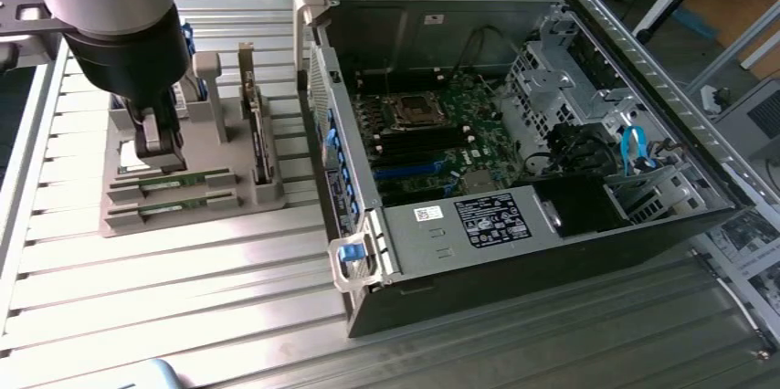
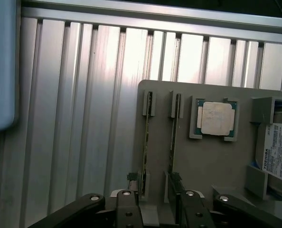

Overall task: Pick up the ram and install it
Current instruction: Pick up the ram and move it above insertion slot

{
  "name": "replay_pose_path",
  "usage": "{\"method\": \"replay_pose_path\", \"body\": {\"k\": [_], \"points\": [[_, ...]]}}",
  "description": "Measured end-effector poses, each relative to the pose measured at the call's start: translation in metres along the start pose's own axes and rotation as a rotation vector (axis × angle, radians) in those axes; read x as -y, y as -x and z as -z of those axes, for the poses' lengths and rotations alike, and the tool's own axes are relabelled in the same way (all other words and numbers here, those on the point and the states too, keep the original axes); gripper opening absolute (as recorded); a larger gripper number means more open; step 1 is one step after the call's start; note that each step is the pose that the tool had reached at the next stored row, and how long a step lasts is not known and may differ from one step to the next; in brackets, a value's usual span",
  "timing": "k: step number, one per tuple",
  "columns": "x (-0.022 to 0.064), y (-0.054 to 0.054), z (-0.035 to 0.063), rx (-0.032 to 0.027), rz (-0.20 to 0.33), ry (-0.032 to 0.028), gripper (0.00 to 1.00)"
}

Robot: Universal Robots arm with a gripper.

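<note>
The ram [image 2: 147, 137] stands on edge in a slot of the grey fixture [image 2: 202, 166]. A second ram stick [image 2: 173, 137] runs parallel just beside it. The CPU [image 2: 217, 118] and a Toshiba hard drive [image 2: 279, 152] sit further along the same fixture. The gripper [image 2: 155, 190] hangs over one end of the two sticks, jaws part open, holding nothing.

Hazards:
- The jaws appear to span both sticks, so closing here may pinch two at once.
- A fingertip may land on a stick's top edge and crack it.
- A grip at the end may tilt the stick and jam it in its slot.

The open computer case [image 1: 512, 298] lies well apart.
</note>
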State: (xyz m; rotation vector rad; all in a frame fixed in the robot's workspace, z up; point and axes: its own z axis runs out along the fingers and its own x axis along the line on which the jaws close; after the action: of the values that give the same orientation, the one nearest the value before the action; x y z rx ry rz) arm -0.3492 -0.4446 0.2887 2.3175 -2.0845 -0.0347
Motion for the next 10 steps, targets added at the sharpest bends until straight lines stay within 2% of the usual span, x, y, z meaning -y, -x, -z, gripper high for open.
{"method": "replay_pose_path", "body": {"k": [10], "points": [[0.0002,0.0000,-0.0078,0.0000,0.000,0.0000,0.38]]}}
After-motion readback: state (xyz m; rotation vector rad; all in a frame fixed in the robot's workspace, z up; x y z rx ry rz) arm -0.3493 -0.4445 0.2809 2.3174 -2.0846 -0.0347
